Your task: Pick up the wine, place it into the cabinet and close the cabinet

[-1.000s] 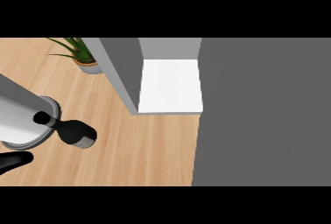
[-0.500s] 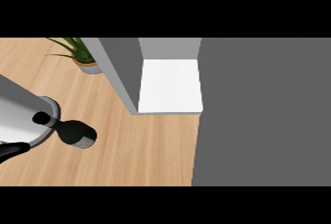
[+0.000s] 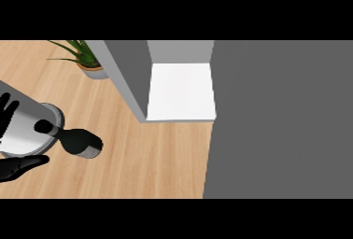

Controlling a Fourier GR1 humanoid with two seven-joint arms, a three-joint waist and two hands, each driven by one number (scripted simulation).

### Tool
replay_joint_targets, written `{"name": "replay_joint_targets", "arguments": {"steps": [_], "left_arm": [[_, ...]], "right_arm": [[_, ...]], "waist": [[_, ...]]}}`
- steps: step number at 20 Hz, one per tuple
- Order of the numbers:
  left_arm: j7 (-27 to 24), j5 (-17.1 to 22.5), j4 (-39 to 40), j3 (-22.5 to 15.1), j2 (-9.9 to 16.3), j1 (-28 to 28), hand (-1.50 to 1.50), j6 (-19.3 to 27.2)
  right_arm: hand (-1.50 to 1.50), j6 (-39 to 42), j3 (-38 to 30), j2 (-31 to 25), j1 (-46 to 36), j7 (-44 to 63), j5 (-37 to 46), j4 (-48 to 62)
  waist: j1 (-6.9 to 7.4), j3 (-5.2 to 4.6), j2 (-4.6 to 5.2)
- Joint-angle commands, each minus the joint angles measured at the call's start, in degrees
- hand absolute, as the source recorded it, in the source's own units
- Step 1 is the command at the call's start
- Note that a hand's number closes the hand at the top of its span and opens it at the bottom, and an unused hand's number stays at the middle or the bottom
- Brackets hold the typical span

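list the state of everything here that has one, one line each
wine bottle: on the counter, not lifted, not in the cabinet
cabinet: open, white shelf bare
potted plant: upright on the counter, left of the cabinet
left robot hand: at the left edge near the bottle, not gripping it

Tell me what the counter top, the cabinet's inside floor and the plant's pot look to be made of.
Counter top: light wood or wood-look laminate, shown by lengthwise grain lines, matte. Cabinet's inside floor: plain white board, smooth, no grain, possibly painted or laminated. Plant's pot: grey, with an orange-brown rim, perhaps ceramic or stone; too little shows to be sure.
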Motion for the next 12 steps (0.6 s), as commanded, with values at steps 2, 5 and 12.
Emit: {"name": "replay_joint_targets", "arguments": {"steps": [2, 5, 12], "left_arm": [[-4.87, -0.14, 5.65, 1.0, 0.32, 0.58, -1.5, -2.27], [-9.74, -3.89, 12.07, -1.39, -1.7, -0.85, -1.5, -1.77], [-16.9, -4.18, 22.46, 1.63, 0.9, -1.47, -1.5, -4.27]], "right_arm": [[-1.5, -1.63, 0.23, -1.16, 4.05, 7.56, -2.87, -16.51], [-1.5, -0.76, -1.24, -1.5, 3.24, 5.22, -3.36, -14.32], [-1.5, -1.97, 2.32, -0.99, 4.34, 5.76, -1.14, -15.18]], "waist": [[-0.37, 0.01, -0.07], [-0.57, 0.02, 0.09], [-0.56, -0.01, 0.02]]}}
